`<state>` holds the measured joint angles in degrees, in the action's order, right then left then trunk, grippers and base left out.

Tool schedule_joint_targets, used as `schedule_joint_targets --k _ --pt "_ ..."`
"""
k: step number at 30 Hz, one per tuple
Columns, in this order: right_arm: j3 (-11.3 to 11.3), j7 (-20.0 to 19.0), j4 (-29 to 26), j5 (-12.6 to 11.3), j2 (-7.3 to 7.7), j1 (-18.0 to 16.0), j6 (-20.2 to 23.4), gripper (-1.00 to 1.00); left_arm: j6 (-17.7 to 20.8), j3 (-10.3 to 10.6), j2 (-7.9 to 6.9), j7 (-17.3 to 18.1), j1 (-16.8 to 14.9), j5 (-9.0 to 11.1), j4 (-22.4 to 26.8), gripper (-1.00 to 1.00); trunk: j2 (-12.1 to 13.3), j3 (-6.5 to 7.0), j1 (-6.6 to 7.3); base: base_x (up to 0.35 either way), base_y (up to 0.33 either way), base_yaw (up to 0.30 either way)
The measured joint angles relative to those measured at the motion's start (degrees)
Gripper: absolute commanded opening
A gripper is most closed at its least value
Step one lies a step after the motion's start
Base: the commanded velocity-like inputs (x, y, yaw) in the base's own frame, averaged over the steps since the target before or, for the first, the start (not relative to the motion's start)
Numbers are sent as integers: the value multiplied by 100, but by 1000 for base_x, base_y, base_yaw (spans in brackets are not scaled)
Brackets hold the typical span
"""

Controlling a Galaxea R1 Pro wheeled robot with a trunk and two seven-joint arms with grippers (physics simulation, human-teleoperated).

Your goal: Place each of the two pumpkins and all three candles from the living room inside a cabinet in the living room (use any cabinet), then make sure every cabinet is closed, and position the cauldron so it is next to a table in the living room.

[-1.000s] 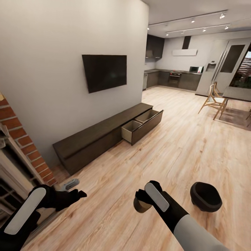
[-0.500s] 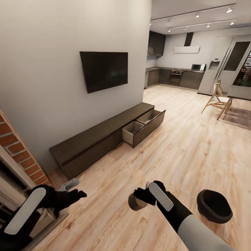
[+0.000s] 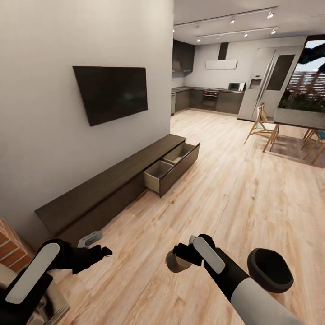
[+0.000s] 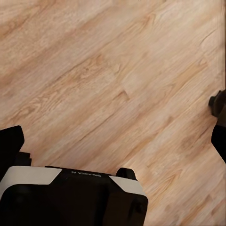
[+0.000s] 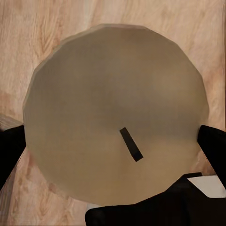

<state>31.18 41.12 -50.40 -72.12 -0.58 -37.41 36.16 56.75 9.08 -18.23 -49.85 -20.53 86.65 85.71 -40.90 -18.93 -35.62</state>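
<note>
Here the right gripper [image 3: 181, 257] is clamped on a candle [image 3: 175, 262], a stubby cream cylinder held well above the wooden floor [image 3: 234, 189]. In the right wrist view the candle [image 5: 115, 115] has its round top and short dark wick facing the camera, with the dark fingertips [image 5: 214, 148] pressed against its two sides. The left gripper [image 3: 97, 251] hangs beside it, well apart, carrying nothing; I cannot tell how wide its fingers stand. The small pale grey piece by the left gripper is part of the gripper itself. The left wrist view looks down on bare floorboards [image 4: 113, 84].

Ahead of both grippers, across a stretch of floor, the cabinet [image 3: 97, 196] runs along the white wall under a dark wall screen [image 3: 112, 92]. Its far-end drawer [image 3: 171, 169] stands pulled out, showing two pale compartments. Close to the right arm, on its outer side, sits the black cauldron [image 3: 270, 269] on the floor. Far off past the cabinet are the dark kitchen cupboards [image 3: 212, 100] and, to the right, a table [image 3: 298, 119] with wooden chairs [image 3: 262, 128].
</note>
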Motion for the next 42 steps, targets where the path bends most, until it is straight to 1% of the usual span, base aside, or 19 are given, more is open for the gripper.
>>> schedule_joint_targets --k 12,24,31,42 --pt "1 -2 1 1 4 -1 1 -100 2 -1 0 0 1 0 1 100 0 0 0 325 17 -256" --pt "2 -14 2 -2 3 -1 -1 -100 2 -2 -2 0 2 1 2 100 0 0 0 330 3 -18" --pt "1 -19 1 1 4 -1 0 -100 2 -1 -4 0 1 0 1 100 0 -15 0 330 0 -159" --pt "2 -21 9 -1 3 1 0 -100 2 -2 -4 0 2 0 4 100 0 -21 0 330 0 -19"
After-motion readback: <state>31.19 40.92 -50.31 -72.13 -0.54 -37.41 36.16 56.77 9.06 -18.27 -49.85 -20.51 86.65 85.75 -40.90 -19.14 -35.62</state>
